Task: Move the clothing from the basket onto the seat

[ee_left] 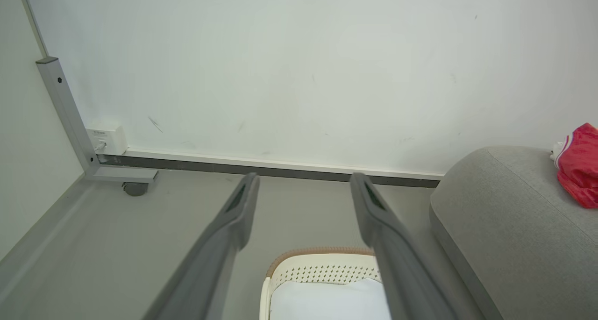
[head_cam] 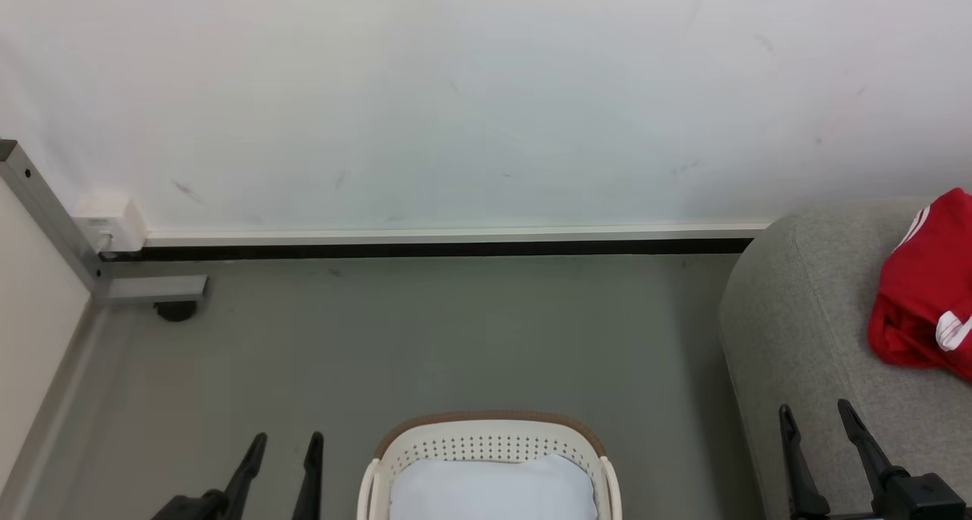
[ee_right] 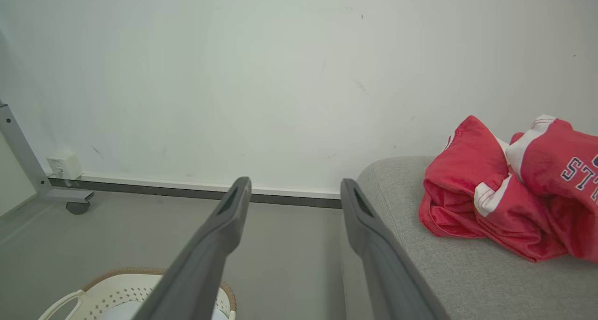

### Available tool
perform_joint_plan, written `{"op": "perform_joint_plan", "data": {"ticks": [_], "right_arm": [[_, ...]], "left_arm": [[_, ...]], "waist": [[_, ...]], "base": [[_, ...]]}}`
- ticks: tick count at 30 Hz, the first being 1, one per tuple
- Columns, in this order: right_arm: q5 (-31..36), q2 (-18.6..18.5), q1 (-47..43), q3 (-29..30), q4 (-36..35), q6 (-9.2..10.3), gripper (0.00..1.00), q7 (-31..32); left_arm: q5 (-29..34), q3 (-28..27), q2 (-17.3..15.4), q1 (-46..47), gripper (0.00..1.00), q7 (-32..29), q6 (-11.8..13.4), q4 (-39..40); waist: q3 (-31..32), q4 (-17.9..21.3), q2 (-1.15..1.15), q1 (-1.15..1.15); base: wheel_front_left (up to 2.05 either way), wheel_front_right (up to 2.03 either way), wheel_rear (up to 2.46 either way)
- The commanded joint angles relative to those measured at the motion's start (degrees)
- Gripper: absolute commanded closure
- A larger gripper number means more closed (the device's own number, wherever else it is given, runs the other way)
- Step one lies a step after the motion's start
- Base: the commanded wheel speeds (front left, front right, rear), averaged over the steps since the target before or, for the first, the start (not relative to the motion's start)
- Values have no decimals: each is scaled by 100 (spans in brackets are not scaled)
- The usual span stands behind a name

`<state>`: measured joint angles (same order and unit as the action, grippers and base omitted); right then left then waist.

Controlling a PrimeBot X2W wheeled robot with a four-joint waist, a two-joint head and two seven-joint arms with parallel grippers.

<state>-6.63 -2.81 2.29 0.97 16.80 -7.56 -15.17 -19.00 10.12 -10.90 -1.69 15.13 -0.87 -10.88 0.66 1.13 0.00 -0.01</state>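
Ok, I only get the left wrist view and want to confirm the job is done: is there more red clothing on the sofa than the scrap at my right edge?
Observer: Yes, the right wrist view shows the clothing as a crumpled red-and-white heap on the sofa.
Operator: Any print?
Observer: Dark letters "ST", cut by the frame edge.
Operator: Right gripper?
Observer: The right gripper is open and empty.
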Motion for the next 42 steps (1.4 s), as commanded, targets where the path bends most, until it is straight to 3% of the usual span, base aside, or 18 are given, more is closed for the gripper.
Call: {"op": "perform_joint_plan", "data": {"ticks": [1, 17, 18, 23, 42], "right_arm": [[-28, -17, 21, 11, 25, 15, 0, 5], [-33, -16, 40, 56, 14, 15, 0, 5], [-41, -1, 1, 45, 21, 0, 100, 0], [-141, 42, -59, 51, 234, 0, 100, 40], [-2223, 25, 62, 173, 89, 2, 100, 559]], "left_arm": [[68, -42, 34, -74, 0, 2, -45, -32], [470, -374, 365, -29, 0, 2, -461, -239], [432, -366, 364, -3, 100, 0, -469, -231], [334, -346, 432, -35, 100, -34, -469, -443], [-1555, -677, 522, 180, 100, -561, -518, -403]], "waist": [[3, 11, 0, 1], [-26, 126, 0, 1], [-26, 128, 0, 1], [-27, 128, 0, 1], [-36, 91, 0, 1]], "base": [[0, 0, 0], [0, 0, 0], [0, 0, 0], [0, 0, 0], [0, 0, 0]]}}
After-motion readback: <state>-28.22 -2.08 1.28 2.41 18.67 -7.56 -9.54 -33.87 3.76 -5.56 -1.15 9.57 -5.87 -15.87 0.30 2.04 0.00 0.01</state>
